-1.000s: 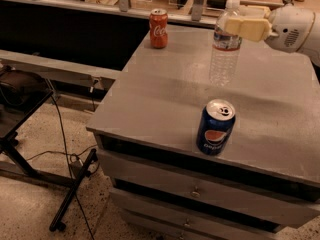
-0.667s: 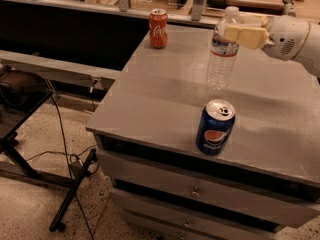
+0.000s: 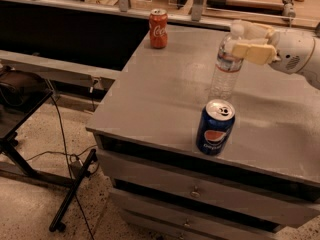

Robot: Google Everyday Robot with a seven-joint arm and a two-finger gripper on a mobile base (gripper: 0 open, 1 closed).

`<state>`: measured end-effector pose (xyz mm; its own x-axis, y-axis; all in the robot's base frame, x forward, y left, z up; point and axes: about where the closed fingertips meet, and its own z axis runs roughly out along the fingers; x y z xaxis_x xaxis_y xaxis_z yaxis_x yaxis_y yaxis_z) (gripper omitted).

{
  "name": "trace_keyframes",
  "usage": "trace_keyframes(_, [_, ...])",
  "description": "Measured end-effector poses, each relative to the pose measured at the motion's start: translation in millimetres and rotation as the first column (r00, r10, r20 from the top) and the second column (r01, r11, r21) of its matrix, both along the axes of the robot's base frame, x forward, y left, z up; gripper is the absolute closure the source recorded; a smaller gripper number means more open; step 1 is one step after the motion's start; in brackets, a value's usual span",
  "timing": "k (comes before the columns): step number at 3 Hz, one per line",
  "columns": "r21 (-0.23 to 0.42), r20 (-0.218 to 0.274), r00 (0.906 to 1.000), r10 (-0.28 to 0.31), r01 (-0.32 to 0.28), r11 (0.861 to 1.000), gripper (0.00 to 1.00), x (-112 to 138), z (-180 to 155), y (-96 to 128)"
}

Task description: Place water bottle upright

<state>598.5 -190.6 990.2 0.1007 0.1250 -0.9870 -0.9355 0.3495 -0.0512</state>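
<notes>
1. The gripper (image 3: 238, 40), above the counter (image 3: 165, 94) near its far right corner, has two flat, blocky fingers (image 3: 252, 52) of pale cream-yellow, open at the water bottle (image 3: 225, 76)
2. Behind them sits a rounded, smooth white wrist housing (image 3: 295, 51)
3. A small patch of dark dots (image 3: 292, 62), like a grille, marks its near side
4. The white arm shell (image 3: 313, 70) widens toward the counter's right edge
</notes>
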Motion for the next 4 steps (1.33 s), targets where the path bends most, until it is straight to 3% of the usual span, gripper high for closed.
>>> trace_keyframes(1, [0.003,0.025,0.9997,-0.006,0.006,1.0,0.0,-8,-12,-12])
trace_keyframes(2, [-0.006,0.042,0.999,-0.016,0.016,1.0,0.0,-8,-14,-20])
trace_keyframes(4, [-0.1,0.072,0.9963,-0.047,0.054,0.994,0.0,0,1,-32])
